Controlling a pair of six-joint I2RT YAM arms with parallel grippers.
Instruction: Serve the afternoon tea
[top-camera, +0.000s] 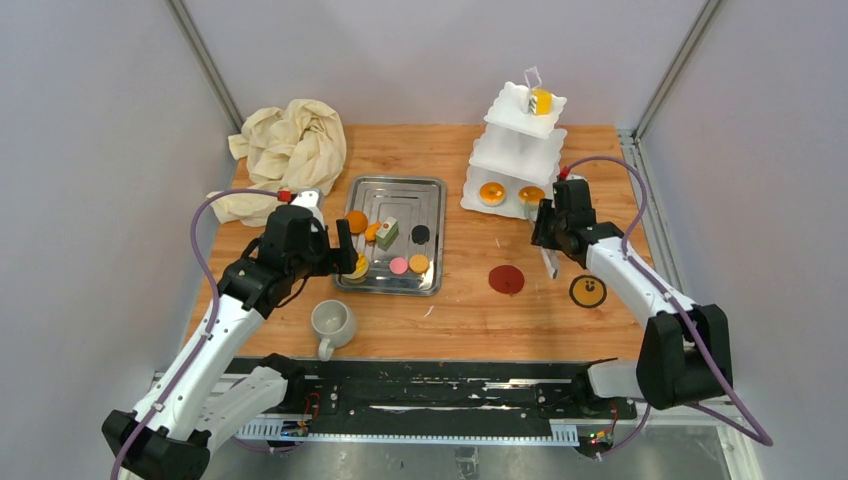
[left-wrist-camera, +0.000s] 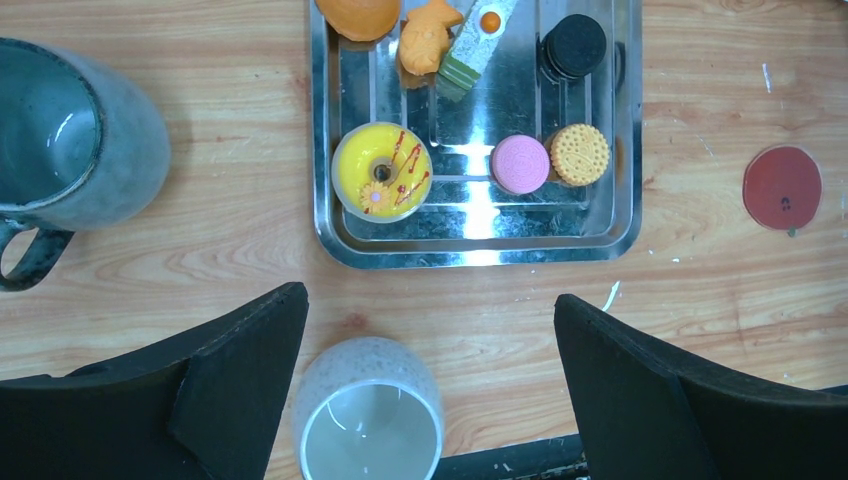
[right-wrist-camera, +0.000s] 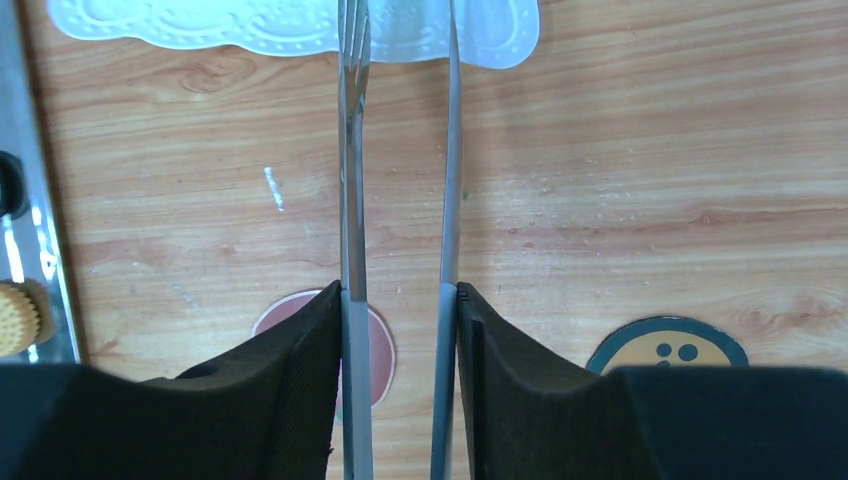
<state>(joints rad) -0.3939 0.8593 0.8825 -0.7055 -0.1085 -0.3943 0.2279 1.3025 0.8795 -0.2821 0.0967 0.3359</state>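
Observation:
The white three-tier stand (top-camera: 518, 150) stands at the back right, with two orange tarts (top-camera: 491, 192) on its bottom tier and a yellow cake (top-camera: 540, 101) on top. Its edge shows in the right wrist view (right-wrist-camera: 480, 30). Small cakes lie in the steel tray (left-wrist-camera: 625, 200): a yellow ring cake (left-wrist-camera: 381, 171), a pink one (left-wrist-camera: 520, 164), a biscuit tart (left-wrist-camera: 579, 154), a black one (left-wrist-camera: 574, 46), a green-layered slice (left-wrist-camera: 470, 50). My left gripper (left-wrist-camera: 430, 300) is open, high above the off-white mug (left-wrist-camera: 368, 412). The grey mug (left-wrist-camera: 70, 130) stands left of the tray. My right gripper (right-wrist-camera: 400, 290) is partly open, with its fingers around metal tongs (right-wrist-camera: 350, 150), which hold nothing.
A cream cloth (top-camera: 290, 150) lies bunched at the back left. A red coaster (top-camera: 506, 279) and a yellow-and-black coaster (top-camera: 588, 291) lie on the wood right of the tray. The off-white mug (top-camera: 332, 322) stands near the table's front edge.

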